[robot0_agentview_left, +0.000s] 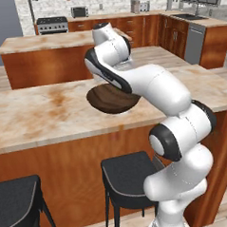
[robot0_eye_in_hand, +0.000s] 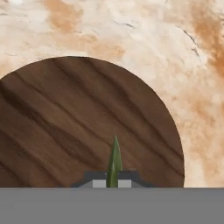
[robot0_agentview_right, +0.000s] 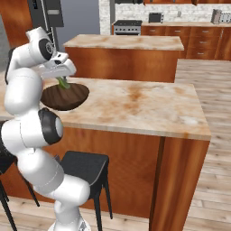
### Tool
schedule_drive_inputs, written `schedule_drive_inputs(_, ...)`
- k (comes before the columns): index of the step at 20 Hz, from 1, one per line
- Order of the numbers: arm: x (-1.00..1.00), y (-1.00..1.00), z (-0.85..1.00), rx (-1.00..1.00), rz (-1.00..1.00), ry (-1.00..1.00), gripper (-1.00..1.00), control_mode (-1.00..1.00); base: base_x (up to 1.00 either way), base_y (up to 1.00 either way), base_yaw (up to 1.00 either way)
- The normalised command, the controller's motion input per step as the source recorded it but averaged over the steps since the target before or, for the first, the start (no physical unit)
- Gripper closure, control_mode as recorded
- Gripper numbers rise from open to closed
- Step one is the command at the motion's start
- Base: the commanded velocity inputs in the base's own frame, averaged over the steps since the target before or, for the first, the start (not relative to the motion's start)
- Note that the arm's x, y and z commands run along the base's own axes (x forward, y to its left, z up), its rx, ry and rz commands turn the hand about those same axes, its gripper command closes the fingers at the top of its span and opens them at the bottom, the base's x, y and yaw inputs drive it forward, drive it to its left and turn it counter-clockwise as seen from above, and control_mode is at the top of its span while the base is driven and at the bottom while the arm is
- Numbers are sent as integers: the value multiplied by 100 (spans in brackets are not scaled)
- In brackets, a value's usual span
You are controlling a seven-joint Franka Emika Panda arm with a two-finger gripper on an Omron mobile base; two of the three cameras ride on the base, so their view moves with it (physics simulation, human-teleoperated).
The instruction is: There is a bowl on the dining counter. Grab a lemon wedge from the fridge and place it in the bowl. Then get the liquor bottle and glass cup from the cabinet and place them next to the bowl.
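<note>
The white arm rises from its base in a stack of folded links, dark joints at each bend. The upper link reaches forward over the bench (robot0_agentview_right: 149, 106) and the wrist turns the tool (robot0_agentview_right: 62, 81) straight down above the bowl (robot0_agentview_right: 63, 97). In the hand view the two dark fingertips (robot0_eye_in_hand: 94, 178) are pinched together on a thin green wedge (robot0_eye_in_hand: 114, 159) that stands up between them.

bowl (robot0_agentview_left: 112, 100) far rim hidden behind arm, bowl's left side cut off in hand view, lemon wedge (robot0_eye_in_hand: 114, 162) partly hidden
</note>
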Motion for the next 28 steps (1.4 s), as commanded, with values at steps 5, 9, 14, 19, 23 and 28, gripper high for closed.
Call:
schedule_drive_inputs(5,22,0,-35,0,0,8,100,-100,0,0,0)
schedule_drive_inputs(9,2,0,-26,0,0,1,100,-100,0,0,0)
schedule_drive_inputs(14,5,0,-29,0,0,4,100,-100,0,0,0)
schedule_drive_inputs(19,13,0,-28,0,0,9,100,-100,0,0,0)
schedule_drive_inputs(23,14,0,-22,0,0,7,100,-100,0,0,0)
schedule_drive_inputs(28,16,0,-20,0,0,6,100,-100,0,0,0)
